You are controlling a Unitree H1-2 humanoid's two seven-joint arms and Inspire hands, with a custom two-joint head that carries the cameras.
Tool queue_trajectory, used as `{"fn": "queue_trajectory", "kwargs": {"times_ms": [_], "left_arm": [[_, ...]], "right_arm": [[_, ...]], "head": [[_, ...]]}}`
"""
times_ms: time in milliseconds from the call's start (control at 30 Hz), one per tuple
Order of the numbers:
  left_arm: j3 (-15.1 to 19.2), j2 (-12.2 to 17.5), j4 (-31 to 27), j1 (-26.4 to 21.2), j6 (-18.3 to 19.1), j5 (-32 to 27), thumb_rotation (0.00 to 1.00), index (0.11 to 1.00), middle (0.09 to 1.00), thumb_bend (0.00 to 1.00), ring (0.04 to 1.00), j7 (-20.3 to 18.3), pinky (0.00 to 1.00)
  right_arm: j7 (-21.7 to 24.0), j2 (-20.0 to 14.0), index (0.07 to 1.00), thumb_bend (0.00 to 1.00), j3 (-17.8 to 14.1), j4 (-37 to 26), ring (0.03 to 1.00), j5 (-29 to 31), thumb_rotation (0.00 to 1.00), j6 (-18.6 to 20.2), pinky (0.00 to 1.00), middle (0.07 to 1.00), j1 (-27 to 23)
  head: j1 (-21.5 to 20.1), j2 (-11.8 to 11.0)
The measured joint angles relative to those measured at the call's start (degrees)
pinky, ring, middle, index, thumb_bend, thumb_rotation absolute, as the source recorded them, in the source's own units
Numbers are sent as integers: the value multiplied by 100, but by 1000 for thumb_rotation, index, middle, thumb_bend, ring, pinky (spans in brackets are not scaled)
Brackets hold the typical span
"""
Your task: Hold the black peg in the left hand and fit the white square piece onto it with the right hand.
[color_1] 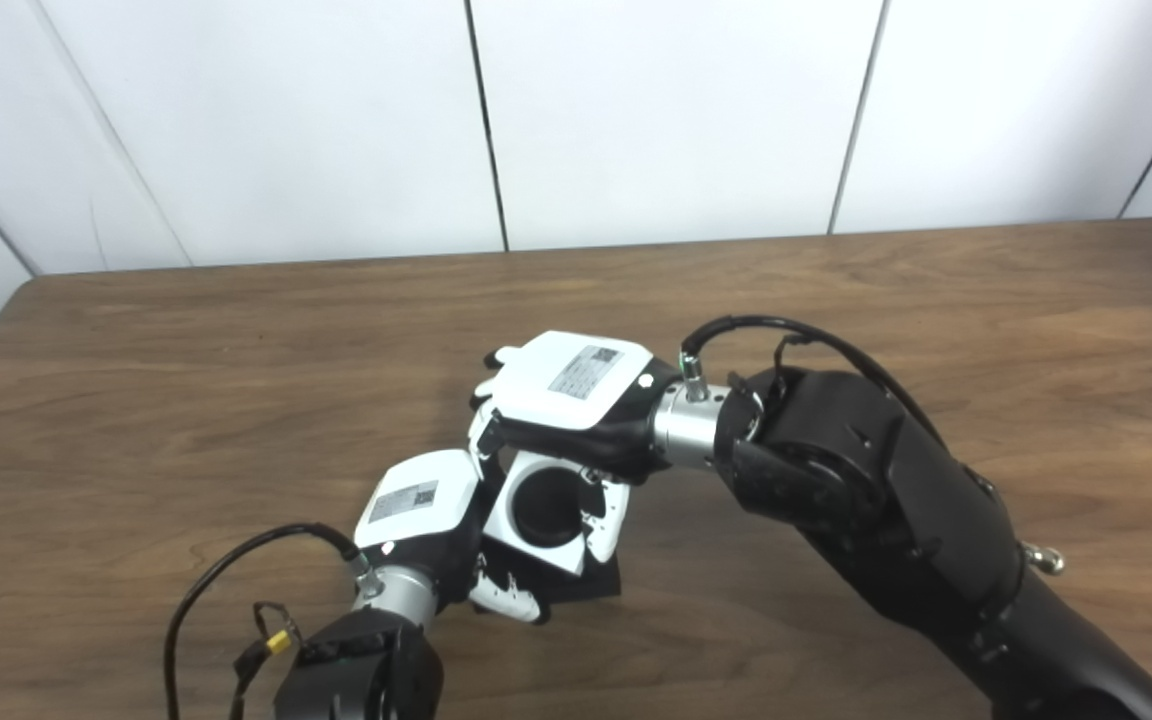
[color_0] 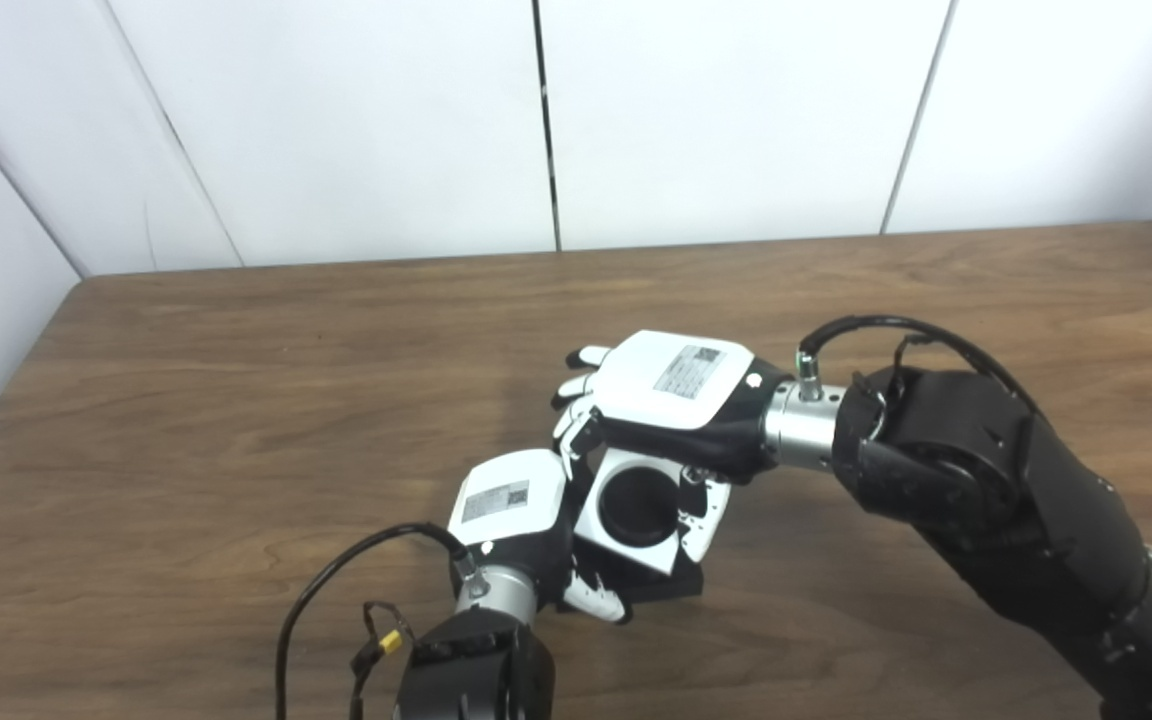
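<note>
White square piece [color_0: 636, 508], pinched in the fingers of the right hand [color_0: 671, 400], sits over the black peg [color_0: 671, 583] gripped by the left hand [color_0: 521, 520] above the table [color_0: 236, 400], and a small tilt could jam it.

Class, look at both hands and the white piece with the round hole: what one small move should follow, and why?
Probably the right hand should press the white square piece further down. Black fills its round hole, so it seems to sit on the black peg gripped by the left hand, but how far it is seated cannot be seen.
</note>
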Motion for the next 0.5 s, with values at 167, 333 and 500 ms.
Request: {"fn": "queue_trajectory", "kwargs": {"times_ms": [167, 333, 500], "left_arm": [[1, 0, 14, 1, 26, 41, 80, 668, 852, 749, 911, 10, 938], [1, 0, 20, 0, 28, 68, 63, 493, 836, 532, 932, 8, 984], [9, -2, 33, 0, 34, 61, 58, 487, 835, 524, 931, 66, 983]], "right_arm": [[42, 27, 484, 524, 36, 109, 892, 11, 134, -25, 1000, 773, -43], [42, 21, 483, 524, 43, 352, 899, 85, 135, -85, 1000, 777, -79], [-17, 12, 490, 525, -3, 619, 884, 241, 147, -111, 1000, 779, -78]], "head": [[35, 18], [61, 44], [44, 62]]}}
